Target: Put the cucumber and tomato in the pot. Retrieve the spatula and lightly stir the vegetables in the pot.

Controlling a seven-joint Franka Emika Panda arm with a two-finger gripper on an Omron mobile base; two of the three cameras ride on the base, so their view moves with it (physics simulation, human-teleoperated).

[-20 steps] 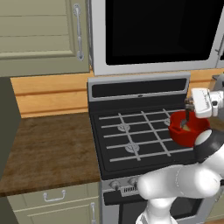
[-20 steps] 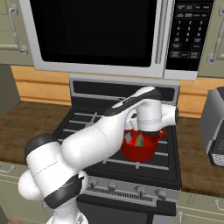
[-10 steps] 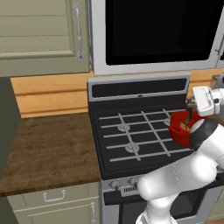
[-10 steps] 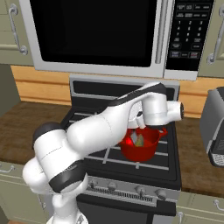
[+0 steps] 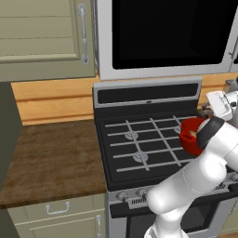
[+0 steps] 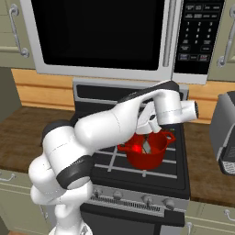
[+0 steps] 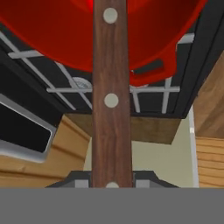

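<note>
The spatula, clamped in the gripper, runs lengthwise up the middle of the hand view, its far end dipping into the red pot at centre right of the right base view. The pot stands on the black stove, beneath a microwave, with a wooden counter alongside. Since a second ago the arm has swung right.

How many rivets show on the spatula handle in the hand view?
3 on the spatula: one near the top over the pot, one mid-handle, one partly cut off at the bottom where the gripper holds it. More may be hidden.
</note>
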